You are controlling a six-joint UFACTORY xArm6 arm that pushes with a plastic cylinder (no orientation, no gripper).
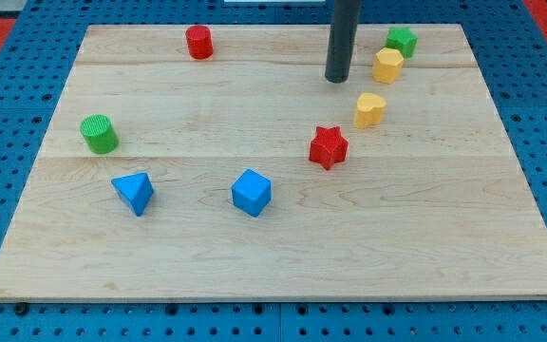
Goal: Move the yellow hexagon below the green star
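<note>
The yellow hexagon [386,66] sits near the view's top right, just below and left of the green star [402,41], close to it or touching. My tip [337,79] rests on the board a short way to the left of the yellow hexagon, with a gap between them. The rod rises straight up out of the view's top.
A second yellow block, heart-like [369,109], lies below the hexagon, with a red star [329,146] below-left of it. A red cylinder [198,42] is at top left, a green cylinder [99,133] at left, a blue triangle-like block [134,192] and a blue cube [251,192] lower down. The wooden board [273,275] ends near the blocks at top right.
</note>
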